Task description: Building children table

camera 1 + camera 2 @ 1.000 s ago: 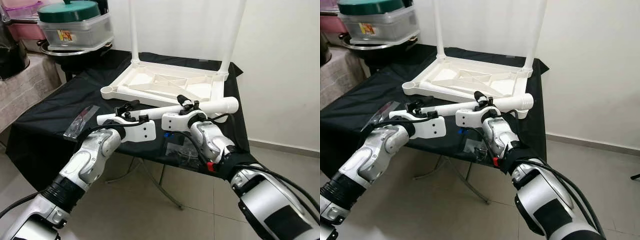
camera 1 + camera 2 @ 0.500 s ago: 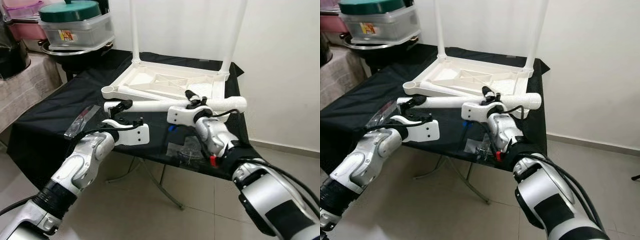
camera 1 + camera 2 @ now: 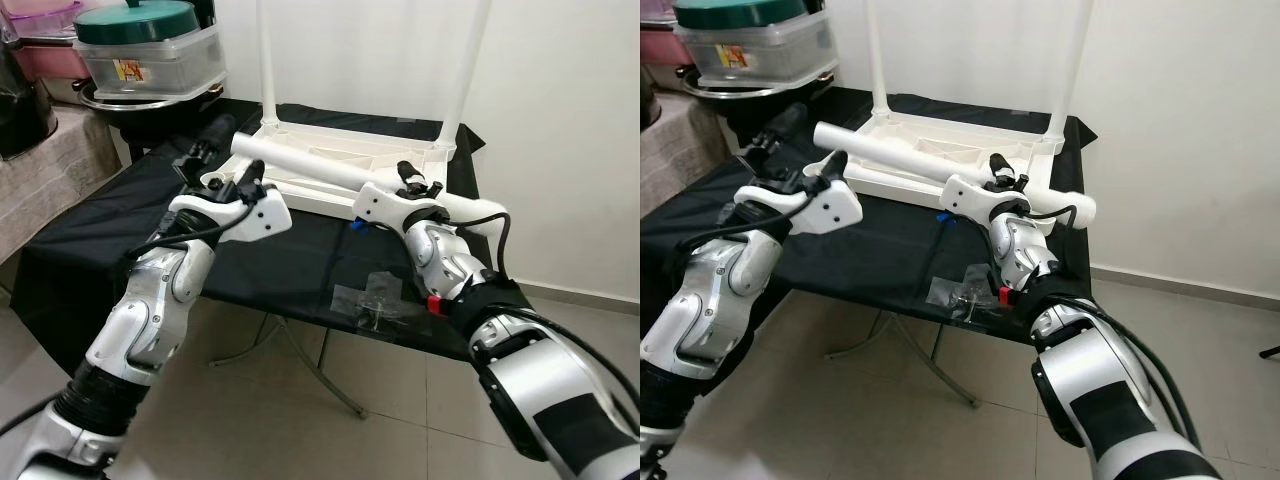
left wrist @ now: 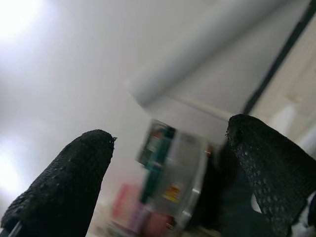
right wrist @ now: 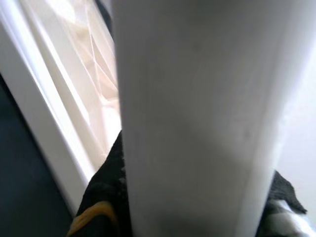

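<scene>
A white children's table lies upside down on the black-clothed stand, with two white legs standing upright in its far corners. My right gripper is shut on a loose white table leg, which is large in the right wrist view. The leg slants over the upturned table, its left end raised. My left gripper is open at that raised end; its black fingers stand wide apart, with the tube blurred beyond them.
A clear bag of small hardware lies on the black cloth near the front edge. A lidded container with a green top sits at the back left. A white wall runs along the right, with tiled floor below.
Both arms have risen and moved forward. The loose leg, level and low over the cloth a second ago, now slants above the upturned table with its left end lifted.
</scene>
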`<state>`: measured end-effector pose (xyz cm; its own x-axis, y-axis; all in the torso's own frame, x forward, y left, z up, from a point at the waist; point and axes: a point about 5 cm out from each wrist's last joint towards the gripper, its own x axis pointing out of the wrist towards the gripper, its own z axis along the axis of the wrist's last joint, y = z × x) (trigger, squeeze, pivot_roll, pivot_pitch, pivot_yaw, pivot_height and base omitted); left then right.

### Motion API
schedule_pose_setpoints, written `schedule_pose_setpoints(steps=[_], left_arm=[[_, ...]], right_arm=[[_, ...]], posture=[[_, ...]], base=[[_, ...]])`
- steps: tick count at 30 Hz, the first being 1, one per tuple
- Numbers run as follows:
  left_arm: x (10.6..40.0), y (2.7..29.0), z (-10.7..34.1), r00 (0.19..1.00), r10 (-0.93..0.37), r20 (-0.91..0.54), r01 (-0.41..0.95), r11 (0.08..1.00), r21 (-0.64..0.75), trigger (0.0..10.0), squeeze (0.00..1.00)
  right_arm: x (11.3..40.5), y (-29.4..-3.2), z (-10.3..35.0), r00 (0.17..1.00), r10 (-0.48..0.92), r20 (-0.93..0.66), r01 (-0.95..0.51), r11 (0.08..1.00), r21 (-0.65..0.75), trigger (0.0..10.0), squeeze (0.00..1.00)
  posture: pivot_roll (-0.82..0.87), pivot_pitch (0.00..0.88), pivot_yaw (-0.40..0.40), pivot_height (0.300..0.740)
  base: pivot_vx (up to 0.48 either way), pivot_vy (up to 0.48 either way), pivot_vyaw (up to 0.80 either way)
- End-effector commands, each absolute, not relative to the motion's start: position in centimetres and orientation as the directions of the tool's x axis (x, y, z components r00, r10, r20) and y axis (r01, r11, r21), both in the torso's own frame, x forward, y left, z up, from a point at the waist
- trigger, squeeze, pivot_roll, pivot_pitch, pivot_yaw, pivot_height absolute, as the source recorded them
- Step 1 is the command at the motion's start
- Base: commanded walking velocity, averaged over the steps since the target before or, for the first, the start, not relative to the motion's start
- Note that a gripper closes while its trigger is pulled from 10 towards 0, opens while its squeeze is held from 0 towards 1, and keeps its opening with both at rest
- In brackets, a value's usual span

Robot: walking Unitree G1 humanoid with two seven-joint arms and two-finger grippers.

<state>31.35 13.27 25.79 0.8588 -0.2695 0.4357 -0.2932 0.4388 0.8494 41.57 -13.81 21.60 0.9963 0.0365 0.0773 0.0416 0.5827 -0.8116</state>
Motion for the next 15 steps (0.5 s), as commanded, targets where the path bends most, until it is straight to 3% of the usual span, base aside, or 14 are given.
schedule_pose_setpoints(steps=[1, 4, 5, 10, 12, 13, 14, 15], left_arm=[[31.3, 13.6, 23.1, 0.924, -0.219, 0.314, -0.139, 0.572, 0.809, 10.0, 0.00], [31.2, 13.5, 22.2, 0.939, -0.214, 0.269, -0.083, 0.618, 0.782, 10.0, 0.00], [31.0, 13.4, 21.0, 0.954, -0.197, 0.225, -0.030, 0.686, 0.727, 10.0, 0.00], [30.5, 13.0, 19.2, 0.969, -0.195, 0.152, 0.055, 0.771, 0.635, 10.0, 0.00], [29.8, 12.1, 17.6, 0.971, -0.227, 0.070, 0.162, 0.850, 0.501, 10.0, 0.00], [29.8, 12.1, 17.6, 0.971, -0.227, 0.070, 0.162, 0.850, 0.501, 10.0, 0.00], [29.2, 11.0, 17.1, 0.955, -0.294, 0.048, 0.242, 0.861, 0.448, 10.0, 0.00], [29.2, 11.0, 17.1, 0.955, -0.294, 0.048, 0.242, 0.861, 0.448, 10.0, 0.00]], right_arm=[[41.7, -12.6, 23.6, 0.988, 0.093, 0.121, -0.023, 0.875, -0.484, 0.0, 0.00], [41.6, -12.3, 24.4, 0.981, 0.117, 0.152, -0.053, 0.928, -0.368, 0.0, 0.00], [41.3, -11.8, 25.4, 0.961, 0.170, 0.219, -0.101, 0.951, -0.293, 0.0, 0.00], [40.6, -10.9, 26.7, 0.917, 0.246, 0.313, -0.193, 0.963, -0.189, 0.0, 0.00], [39.6, -10.3, 26.9, 0.884, 0.314, 0.347, -0.370, 0.923, 0.106, 0.0, 0.00], [39.6, -10.3, 26.9, 0.884, 0.314, 0.347, -0.370, 0.923, 0.106, 0.0, 0.00], [38.7, -9.8, 26.6, 0.851, 0.365, 0.377, -0.483, 0.825, 0.293, 0.0, 0.00], [38.7, -9.8, 26.6, 0.851, 0.365, 0.377, -0.483, 0.825, 0.293, 0.0, 0.00]], posture=[[0.09, 0.011, -0.055, 0.740], [0.09, 0.011, -0.055, 0.740], [0.08, 0.012, -0.053, 0.740], [0.09, 0.012, -0.055, 0.740], [0.09, 0.012, -0.060, 0.740], [0.09, 0.012, -0.060, 0.740], [0.09, 0.006, -0.058, 0.740], [0.09, 0.006, -0.058, 0.740]], base=[[0.000, 0.000, 0.00], [0.000, 0.000, 0.00], [0.000, 0.000, 0.00], [0.000, 0.000, 0.00], [0.000, 0.000, 0.00], [0.000, 0.000, 0.00], [0.000, 0.000, 0.00], [0.000, 0.000, 0.00]])
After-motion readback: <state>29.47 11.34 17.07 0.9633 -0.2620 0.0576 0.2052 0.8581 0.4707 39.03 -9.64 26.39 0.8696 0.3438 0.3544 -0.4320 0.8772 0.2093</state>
